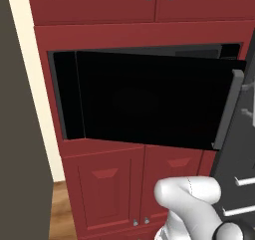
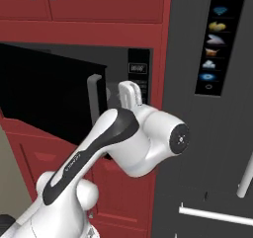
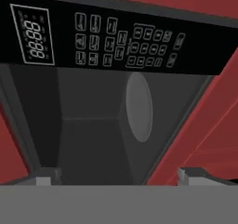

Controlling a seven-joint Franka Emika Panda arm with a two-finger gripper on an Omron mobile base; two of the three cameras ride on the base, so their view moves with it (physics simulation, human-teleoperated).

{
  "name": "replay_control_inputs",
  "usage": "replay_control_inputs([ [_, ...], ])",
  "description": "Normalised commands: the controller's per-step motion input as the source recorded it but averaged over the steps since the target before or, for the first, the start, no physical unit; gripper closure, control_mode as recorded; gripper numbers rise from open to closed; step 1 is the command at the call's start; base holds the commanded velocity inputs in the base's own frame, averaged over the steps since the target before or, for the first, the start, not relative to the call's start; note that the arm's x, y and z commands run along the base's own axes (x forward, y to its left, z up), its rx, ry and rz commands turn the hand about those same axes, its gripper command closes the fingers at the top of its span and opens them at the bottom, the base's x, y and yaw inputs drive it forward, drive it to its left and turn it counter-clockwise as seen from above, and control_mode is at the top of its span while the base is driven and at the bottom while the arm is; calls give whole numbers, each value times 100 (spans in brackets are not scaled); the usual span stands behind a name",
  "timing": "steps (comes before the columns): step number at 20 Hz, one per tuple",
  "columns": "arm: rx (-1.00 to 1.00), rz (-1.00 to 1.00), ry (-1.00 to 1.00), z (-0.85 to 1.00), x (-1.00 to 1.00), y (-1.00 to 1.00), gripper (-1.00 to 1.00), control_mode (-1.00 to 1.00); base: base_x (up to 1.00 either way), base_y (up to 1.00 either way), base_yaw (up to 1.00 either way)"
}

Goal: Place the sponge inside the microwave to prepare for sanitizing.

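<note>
Facing one microwave (image 3: 93, 125), door ajar

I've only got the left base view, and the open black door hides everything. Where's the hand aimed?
Observer: The hand view looks straight into the microwave, at its round turntable.
Operator: Claw open or shut?
Observer: The claw is open, fingertips wide apart.
Operator: Where's the arm against the door?
Observer: Right base view: the arm reaches past the handle, toward the button panel.

The microwave's (image 1: 149, 99) open black door hides its cavity; gripper (image 3: 118, 179) is mostly cut off.
</note>
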Motion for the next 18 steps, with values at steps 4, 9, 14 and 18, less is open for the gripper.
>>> replay_control_inputs([
  [4,3,14,5,-3,14,3,-100,-100,0,0,0],
  [9,1,12,2,0,11,1,-100,-100,0,0,0],
  [14,0,5,0,-3,17,4,-100,-100,0,0,0],
  [18,0,1,0,-4,5,24,-100,-100,0,0,0],
])
